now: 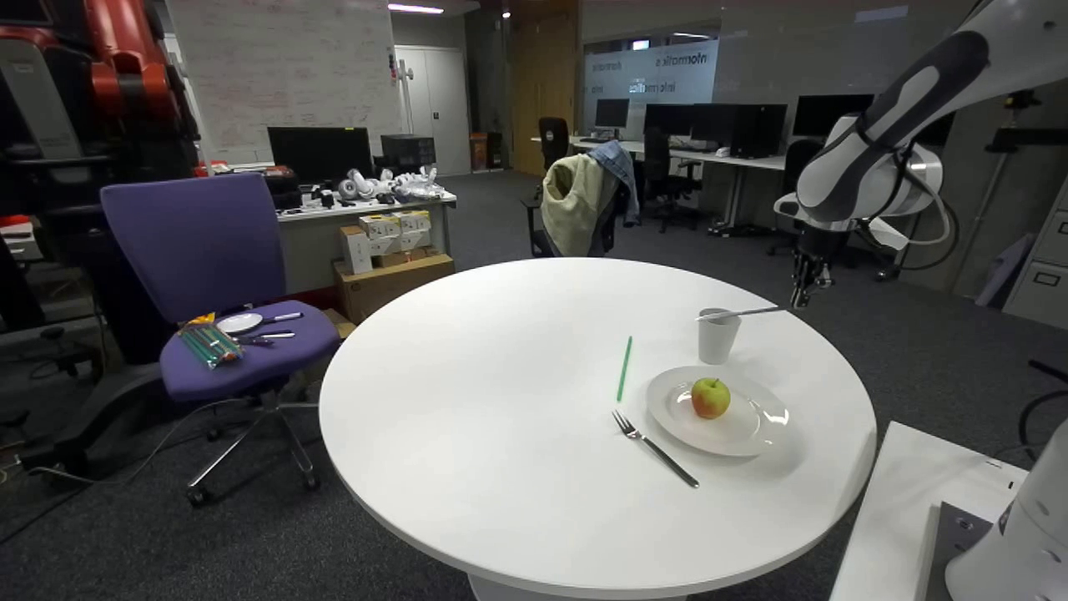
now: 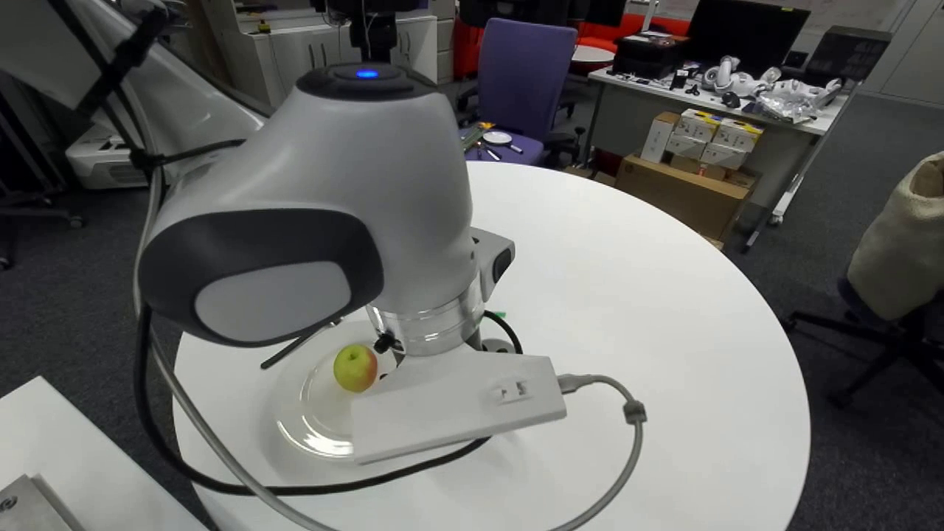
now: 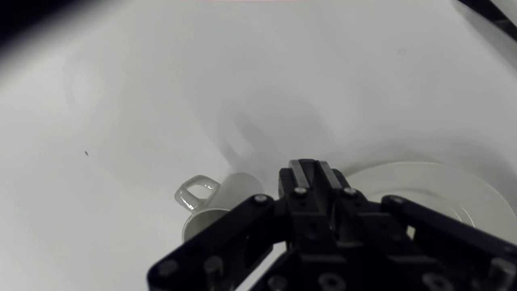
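My gripper [image 1: 801, 299] hangs over the right side of the round table, shut on a slim silver utensil [image 1: 755, 311]. It points sideways across the mouth of a white cup [image 1: 717, 340]; whether it touches the rim I cannot tell. In the wrist view the fingertips [image 3: 298, 173] nearly meet. There the cup [image 3: 238, 188] and its handle lie left of the jaws, the plate [image 3: 420, 173] right. A red-green apple [image 1: 710, 399] sits on the plate [image 1: 763, 417]. In an exterior view, the arm hides the gripper.
On the white table [image 1: 501, 384] lie a fork [image 1: 667, 459] beside the plate and a green straw [image 1: 624, 369]. A purple chair [image 1: 242, 334] bearing plastic-wrapped items and utensils stands across the table. The arm's base [image 1: 1022, 534] is on a white side table [image 1: 901, 492].
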`<control>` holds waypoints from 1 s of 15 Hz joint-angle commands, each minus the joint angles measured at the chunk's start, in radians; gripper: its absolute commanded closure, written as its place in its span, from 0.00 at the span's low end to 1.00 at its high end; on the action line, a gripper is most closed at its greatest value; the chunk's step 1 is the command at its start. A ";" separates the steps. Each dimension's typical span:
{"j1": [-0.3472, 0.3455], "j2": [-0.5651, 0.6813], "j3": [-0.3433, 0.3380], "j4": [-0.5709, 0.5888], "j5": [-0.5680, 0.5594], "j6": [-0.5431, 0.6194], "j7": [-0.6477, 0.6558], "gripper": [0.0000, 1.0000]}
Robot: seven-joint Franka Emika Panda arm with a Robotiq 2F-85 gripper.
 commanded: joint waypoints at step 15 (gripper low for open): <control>0.011 -0.042 -0.045 -0.002 0.124 -0.074 0.282 0.97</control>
